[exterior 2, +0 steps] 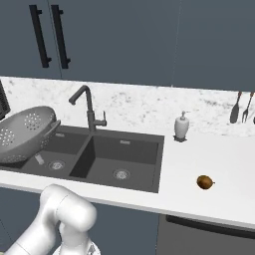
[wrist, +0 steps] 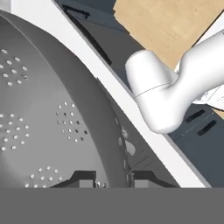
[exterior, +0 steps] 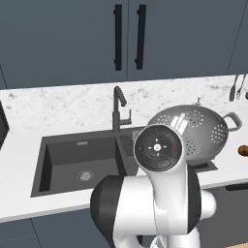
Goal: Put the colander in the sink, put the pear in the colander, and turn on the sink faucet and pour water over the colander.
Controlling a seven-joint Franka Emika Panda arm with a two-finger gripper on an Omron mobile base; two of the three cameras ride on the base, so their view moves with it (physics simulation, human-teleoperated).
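**Colander tilted over the sink, pear out on the counter**

Where the white counter [exterior 2: 209,159] runs under dark blue cabinets [exterior 2: 149,40], its speckled marble backsplash [exterior 2: 149,107] carries hanging utensils [exterior 2: 240,107] at the far right. Set into it is the dark grey sink [exterior 2: 124,154], the sink faucet [exterior 2: 88,110] rising at its far edge between the basins. Tilted (holes showing all over), the colander [exterior 2: 25,133] hangs above the left basin. In the hand view the gripper [wrist: 113,180] has its dark fingertips on either side of the colander's rim, pinching it. On the counter right of the sink, the pear [exterior 2: 204,182] lies well apart from it, with a white soap dispenser [exterior 2: 182,126] farther back.
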